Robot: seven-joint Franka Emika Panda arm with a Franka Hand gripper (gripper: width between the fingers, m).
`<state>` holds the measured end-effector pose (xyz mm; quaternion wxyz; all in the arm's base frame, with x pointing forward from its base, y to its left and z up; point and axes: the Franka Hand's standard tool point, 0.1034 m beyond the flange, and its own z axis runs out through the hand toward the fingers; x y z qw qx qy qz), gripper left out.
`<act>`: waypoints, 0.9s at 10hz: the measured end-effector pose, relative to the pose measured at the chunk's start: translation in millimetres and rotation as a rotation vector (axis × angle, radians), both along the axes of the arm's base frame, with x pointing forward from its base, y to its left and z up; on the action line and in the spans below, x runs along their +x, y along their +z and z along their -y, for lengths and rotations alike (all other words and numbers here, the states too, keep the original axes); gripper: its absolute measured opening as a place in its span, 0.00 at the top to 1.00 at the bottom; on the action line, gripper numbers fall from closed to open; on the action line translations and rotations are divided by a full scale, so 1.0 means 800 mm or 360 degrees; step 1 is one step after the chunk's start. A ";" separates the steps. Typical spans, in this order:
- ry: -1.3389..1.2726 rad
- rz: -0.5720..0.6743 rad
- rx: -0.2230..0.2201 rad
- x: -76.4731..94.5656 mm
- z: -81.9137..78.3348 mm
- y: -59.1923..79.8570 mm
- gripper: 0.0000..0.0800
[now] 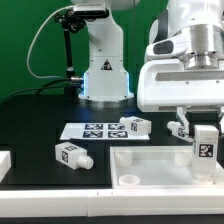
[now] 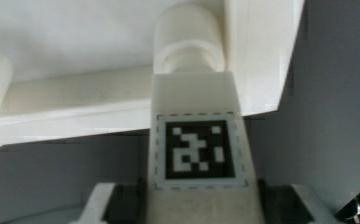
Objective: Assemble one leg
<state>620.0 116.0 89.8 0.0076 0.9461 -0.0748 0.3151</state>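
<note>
Clamping a short white square-section plastic leg [image 1: 205, 152] between closed fingers, the end effector [image 1: 204, 132] holds it upright above the smooth white tray-like panel [image 1: 150, 168] on the black worktop [image 1: 40, 120]; a black-and-white square marker tag labels its face.
</note>
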 end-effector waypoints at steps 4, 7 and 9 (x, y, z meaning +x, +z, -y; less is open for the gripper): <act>-0.0054 0.0069 0.0009 0.000 0.000 -0.001 0.64; -0.0042 0.0035 -0.0006 -0.002 0.001 -0.005 0.40; -0.0034 0.0033 -0.0013 -0.002 0.001 -0.005 0.20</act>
